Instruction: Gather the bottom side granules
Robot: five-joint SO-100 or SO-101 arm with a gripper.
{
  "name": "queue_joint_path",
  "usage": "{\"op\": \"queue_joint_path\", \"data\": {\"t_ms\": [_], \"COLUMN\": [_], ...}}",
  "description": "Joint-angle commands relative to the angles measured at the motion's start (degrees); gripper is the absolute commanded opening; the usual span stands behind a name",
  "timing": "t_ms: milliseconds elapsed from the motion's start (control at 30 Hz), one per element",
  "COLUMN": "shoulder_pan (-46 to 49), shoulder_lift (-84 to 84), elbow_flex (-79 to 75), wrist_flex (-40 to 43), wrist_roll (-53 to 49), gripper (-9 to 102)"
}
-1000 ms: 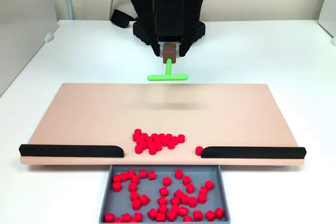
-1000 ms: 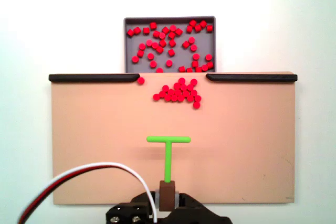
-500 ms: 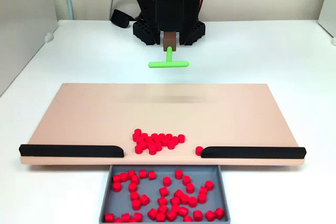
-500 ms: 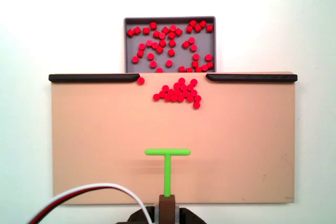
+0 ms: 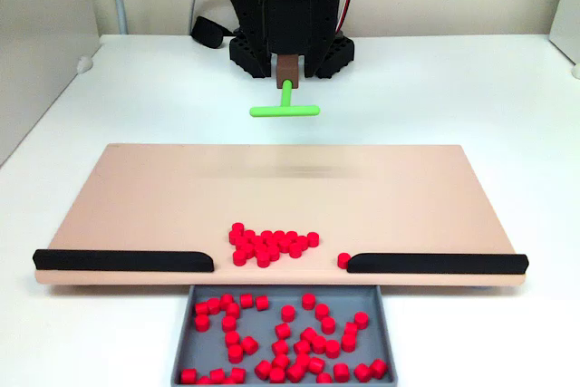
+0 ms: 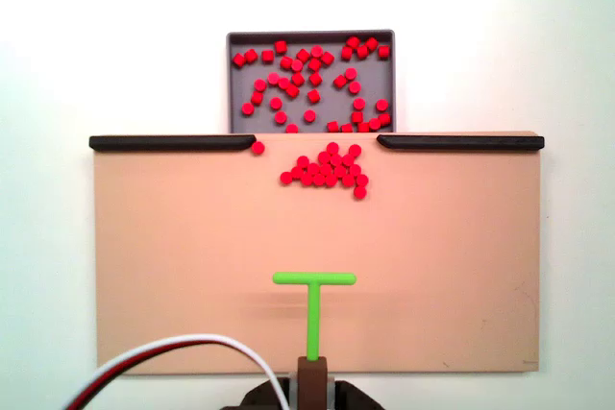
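The granules [image 5: 270,244] are a tight clump of tiny red pellets on the tan board [image 5: 154,197], just before the gap between two black rails. In the other fixed view the granules [image 6: 327,170] lie right of the gap's centre. My gripper [image 5: 288,70] is shut on the brown handle of the green T-tool [image 5: 285,110], which hangs above the board near its far edge. In the other fixed view the T-tool [image 6: 314,280] sits over the board's near part, far from the clump, and the gripper [image 6: 311,389] is at the bottom edge.
A grey tray [image 5: 180,333] beyond the gap holds a looser scatter of red pellets [image 6: 312,84]. One stray pellet [image 5: 343,260] rests against a black rail [image 5: 435,263]. The second rail [image 5: 122,260] bounds the other side. A white and red cable [image 6: 163,357] crosses the board's corner.
The gripper drew back toward the arm's base with the T-tool, farther from the granules, then shifted slightly sideways. The pellets have not moved.
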State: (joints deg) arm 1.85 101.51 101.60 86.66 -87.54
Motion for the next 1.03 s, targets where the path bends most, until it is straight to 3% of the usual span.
{"op": "queue_joint_path", "data": {"t_ms": [0, 1000], "shoulder_pan": [0.26, -0.7], "shoulder_lift": [1.41, 2.29], "elbow_flex": [-0.62, -1.49], "wrist_flex": [0.0, 0.0], "wrist_roll": [-0.53, -2.29], "gripper": [0, 0]}}
